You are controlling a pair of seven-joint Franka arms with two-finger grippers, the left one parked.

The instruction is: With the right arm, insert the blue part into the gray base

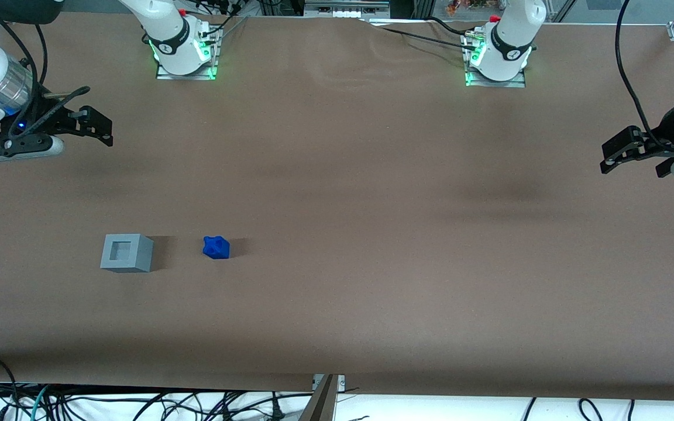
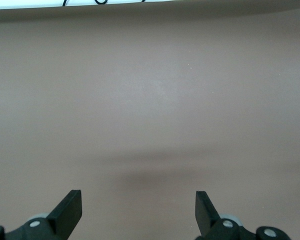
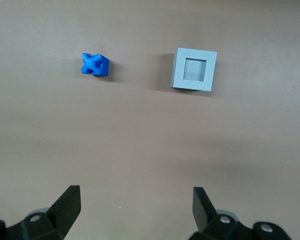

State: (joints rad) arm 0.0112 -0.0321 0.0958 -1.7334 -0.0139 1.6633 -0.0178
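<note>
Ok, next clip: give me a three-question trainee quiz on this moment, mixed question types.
1. True or false: the blue part already sits in the recess of the gray base.
2. Multiple choice: the right arm's gripper is A) shut on the blue part, B) open, hanging above the table away from both pieces, C) pressing on the gray base.
3. Short answer: which piece lies closer to the working arm's end of the table?

Key: 1 false, they lie apart on the table. 2 B. 3 the gray base.

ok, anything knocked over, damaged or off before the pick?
Nothing stands out. The gray base sits flat, recess up and empty; the blue part lies apart beside it. The gripper hangs open, farther from the front camera than both.
</note>
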